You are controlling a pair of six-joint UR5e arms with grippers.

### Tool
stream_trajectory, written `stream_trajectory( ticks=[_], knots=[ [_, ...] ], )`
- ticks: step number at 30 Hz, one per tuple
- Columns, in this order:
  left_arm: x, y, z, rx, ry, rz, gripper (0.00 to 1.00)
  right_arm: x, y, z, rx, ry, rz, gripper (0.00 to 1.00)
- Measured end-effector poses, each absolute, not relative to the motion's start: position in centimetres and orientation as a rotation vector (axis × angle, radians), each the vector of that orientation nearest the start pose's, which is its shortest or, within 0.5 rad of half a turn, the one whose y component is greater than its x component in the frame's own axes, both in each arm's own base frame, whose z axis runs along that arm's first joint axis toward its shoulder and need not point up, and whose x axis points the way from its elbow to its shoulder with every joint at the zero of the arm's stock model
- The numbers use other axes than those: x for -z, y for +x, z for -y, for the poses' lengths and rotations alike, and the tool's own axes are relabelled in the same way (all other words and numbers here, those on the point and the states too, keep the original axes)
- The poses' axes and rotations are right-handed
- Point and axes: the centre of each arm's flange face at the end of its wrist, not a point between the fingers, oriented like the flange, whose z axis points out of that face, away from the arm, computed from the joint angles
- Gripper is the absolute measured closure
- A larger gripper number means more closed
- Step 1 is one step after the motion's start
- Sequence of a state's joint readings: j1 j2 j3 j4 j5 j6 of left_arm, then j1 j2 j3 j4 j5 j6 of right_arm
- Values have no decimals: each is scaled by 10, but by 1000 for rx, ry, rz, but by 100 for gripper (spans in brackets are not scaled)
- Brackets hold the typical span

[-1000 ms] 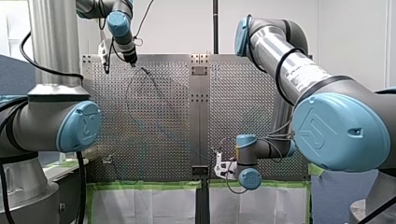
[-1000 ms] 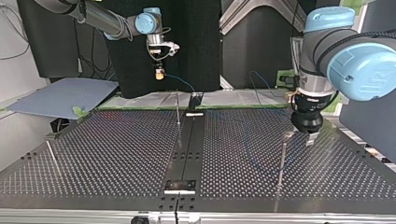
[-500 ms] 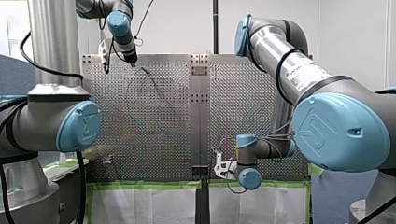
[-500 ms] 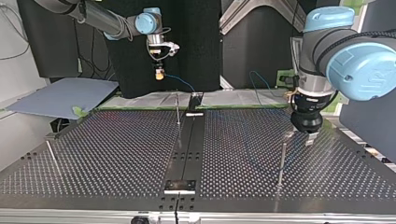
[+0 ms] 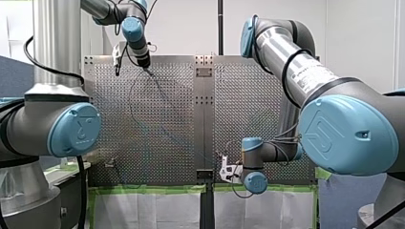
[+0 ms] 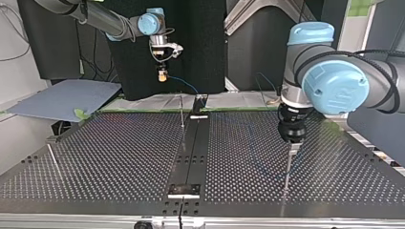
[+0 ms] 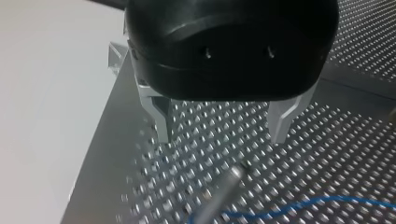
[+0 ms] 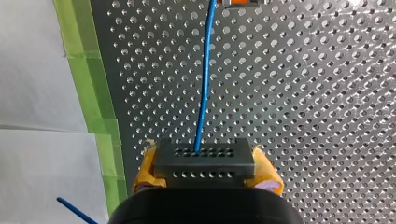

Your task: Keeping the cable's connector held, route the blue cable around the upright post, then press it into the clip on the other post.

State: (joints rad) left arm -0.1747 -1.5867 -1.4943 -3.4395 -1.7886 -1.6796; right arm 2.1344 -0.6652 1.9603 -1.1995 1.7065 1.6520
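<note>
My right gripper [image 8: 205,161], with yellow pads, is shut on the black connector block [image 8: 204,169]. The blue cable [image 8: 204,79] runs straight ahead from it over the perforated plate. In the top view that gripper [image 6: 163,75] hangs above the plate's far edge. My left gripper [image 7: 219,135] is open, its metal fingers [image 7: 161,122] spread with nothing between them. It hovers just over the top of a thin upright post [image 6: 288,164]. The post's tip [image 7: 226,186] and a stretch of the cable [image 7: 303,204] lie just ahead of the fingers.
A second thin post [image 6: 181,112] stands by the plate's dark centre strip [image 6: 191,152], and a third [image 6: 53,160] at the top view's left. Green tape [image 8: 88,93] and white sheet line the plate's edge beside my right gripper. An orange piece [image 8: 238,2] sits ahead on the cable's line.
My left arm has swung toward the top view's left, bringing its open gripper from beside the post to right over its top. My right arm and the connector have not moved.
</note>
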Motion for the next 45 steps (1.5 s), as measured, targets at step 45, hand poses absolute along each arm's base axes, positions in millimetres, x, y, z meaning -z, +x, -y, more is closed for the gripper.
stream_trajectory(
  ticks=[45],
  knots=[
    [-399, 511, 304, -337, 286, -1677, 0, 60, 385, 384, -1517, 1572, 1092, 100]
  ],
)
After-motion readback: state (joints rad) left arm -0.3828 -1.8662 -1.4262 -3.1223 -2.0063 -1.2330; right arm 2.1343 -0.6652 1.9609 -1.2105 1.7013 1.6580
